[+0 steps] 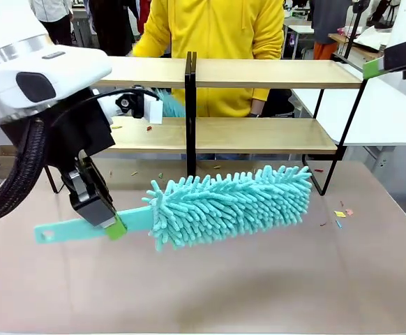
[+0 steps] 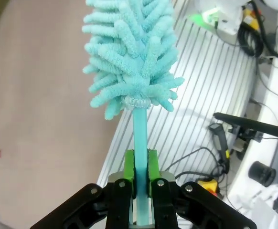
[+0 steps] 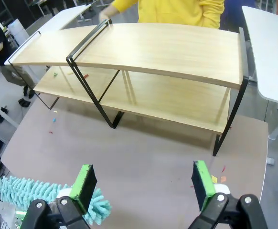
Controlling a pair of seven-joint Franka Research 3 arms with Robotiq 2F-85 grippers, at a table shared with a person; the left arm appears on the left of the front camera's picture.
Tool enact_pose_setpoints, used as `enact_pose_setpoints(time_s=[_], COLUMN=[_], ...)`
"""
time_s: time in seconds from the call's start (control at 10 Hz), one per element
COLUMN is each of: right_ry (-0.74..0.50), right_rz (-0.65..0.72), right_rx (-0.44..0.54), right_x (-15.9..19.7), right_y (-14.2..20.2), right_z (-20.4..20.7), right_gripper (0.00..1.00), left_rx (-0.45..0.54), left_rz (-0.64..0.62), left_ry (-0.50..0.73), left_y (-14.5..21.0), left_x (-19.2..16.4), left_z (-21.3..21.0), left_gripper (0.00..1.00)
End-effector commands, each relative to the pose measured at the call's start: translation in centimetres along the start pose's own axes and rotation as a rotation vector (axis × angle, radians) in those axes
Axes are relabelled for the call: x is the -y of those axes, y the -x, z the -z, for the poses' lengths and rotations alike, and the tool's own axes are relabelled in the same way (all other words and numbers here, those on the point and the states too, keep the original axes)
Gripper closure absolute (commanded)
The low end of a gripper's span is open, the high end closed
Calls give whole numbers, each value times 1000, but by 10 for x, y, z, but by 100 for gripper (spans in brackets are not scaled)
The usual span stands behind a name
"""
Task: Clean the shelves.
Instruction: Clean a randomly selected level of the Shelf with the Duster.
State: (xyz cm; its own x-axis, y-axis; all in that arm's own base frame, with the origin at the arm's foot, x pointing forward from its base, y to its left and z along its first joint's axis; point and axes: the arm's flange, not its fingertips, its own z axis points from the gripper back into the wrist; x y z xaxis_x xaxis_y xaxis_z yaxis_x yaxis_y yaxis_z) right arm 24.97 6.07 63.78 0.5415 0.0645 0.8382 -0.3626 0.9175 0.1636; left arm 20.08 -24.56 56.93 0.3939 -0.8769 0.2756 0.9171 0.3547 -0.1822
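Nearest, at about 7 o'clock over the brown table (image 1: 259, 293), the left gripper (image 1: 114, 225) has its green pads clamped on the flat teal handle (image 1: 70, 230) of a duster (image 1: 231, 202). The grip sits close to the fluffy head, so much of the handle sticks out behind. The head lies crosswise over the table's middle, pointing toward 3 o'clock, and it is held clear of the surface. It looks soft, light and floppy. The thin plastic handle is likely to be slick and could twist between the pads if the head drags.

The right gripper (image 3: 144, 179) hangs above the table with its fingers wide apart and nothing between them, looking toward the rack at 12 o'clock. A few coloured scraps (image 1: 342, 213) lie near 3 o'clock.

Farther off, the shelves (image 1: 273, 73) span the far edge from roughly 10 to 2 o'clock, with light-wood boards in a thin black frame (image 1: 190, 105). Small bits lie on the lower left board. The boards look stiff and smooth, easy to sweep. The rack as a whole is probably light enough to slide under a hard push, so gentle strokes along the boards suit it. If it needs steadying, the black frame is the part to hold, not a board edge.

Behind it, at 12 o'clock, stands a person (image 1: 210, 42) in a yellow top.
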Motion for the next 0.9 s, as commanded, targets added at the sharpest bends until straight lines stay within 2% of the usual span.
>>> enact_pose_setpoints(time_s=[0.0, 0.1, 0.2, 0.3, 0.4, 0.6, 0.7, 0.8], right_ry=[0, 0, 0, 0, 0, 0, 0, 0], right_rz=[3, 3, 3, 3, 3, 3, 3, 3], right_rx=[2, 2, 2, 2, 2, 2, 2, 2], right_x=[1, 1, 1, 1, 1, 1, 1, 1], right_y=[-1, -1, -1, -1, -1, -1, -1, -1], right_z=[0, 0, 0, 0, 0, 0, 0, 0], right_gripper=[0, 0, 0, 0, 0, 0, 0, 0], left_rx=[44, 74, 106, 181, 241, 449, 586, 676], left_rz=[-54, 42, 7, 127, 61, -148, -260, -447], left_ry=[-81, -14, -54, -25, -53, -126, -184, -215], left_y=[25, 48, 81, 123, 176, 277, 322, 366], left_x=[-24, -46, -67, -78, -86, -85, -75, -67], left_z=[-33, -67, -109, -148, -185, -225, -236, -234], left_gripper=[87, 87, 87, 87, 87, 87, 87, 87])
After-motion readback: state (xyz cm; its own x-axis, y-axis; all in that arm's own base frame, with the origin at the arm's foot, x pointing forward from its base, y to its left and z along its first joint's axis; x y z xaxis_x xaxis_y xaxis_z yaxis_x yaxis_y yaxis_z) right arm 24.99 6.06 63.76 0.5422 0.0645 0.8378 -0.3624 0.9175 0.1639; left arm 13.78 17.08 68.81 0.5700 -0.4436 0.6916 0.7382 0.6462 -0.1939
